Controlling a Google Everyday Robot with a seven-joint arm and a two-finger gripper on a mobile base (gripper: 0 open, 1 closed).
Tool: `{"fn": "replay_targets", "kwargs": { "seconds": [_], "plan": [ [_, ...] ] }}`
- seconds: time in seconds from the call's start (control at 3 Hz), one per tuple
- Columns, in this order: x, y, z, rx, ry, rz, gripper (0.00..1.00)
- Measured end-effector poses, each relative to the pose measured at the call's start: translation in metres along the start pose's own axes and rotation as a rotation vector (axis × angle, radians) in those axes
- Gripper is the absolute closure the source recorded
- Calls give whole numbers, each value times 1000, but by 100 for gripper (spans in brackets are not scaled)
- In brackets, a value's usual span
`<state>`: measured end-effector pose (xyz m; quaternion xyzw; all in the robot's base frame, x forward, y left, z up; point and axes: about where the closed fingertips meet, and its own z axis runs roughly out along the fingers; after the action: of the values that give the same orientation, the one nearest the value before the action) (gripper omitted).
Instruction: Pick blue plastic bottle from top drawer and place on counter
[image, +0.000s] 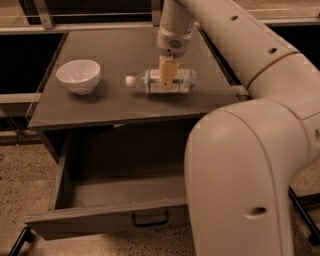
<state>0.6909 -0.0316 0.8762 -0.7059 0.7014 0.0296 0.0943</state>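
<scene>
End effector (167, 80) holding blue plastic bottle (184, 81) above counter (115, 107), top drawer (100, 222) open

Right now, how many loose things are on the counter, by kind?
Bottles: 0, the blue plastic bottle is held in the gripper above the counter.
Bowls: 1, the white bowl, to the bottle's left in the camera view.
Total: 1.

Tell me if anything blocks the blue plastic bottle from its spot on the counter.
Nothing visible does. The blue plastic bottle is held on its side above the counter, the hand over its middle. The white bowl stands apart, at the left of the view.
</scene>
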Motion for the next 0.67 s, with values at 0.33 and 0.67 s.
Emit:
{"fn": "replay_targets", "kwargs": {
  "seconds": [0.33,0.67],
  "plan": [
    [-8,-23,-1,15,-58,85,76],
    [-15,-36,-4,57,-86,87,53]
  ]
}}
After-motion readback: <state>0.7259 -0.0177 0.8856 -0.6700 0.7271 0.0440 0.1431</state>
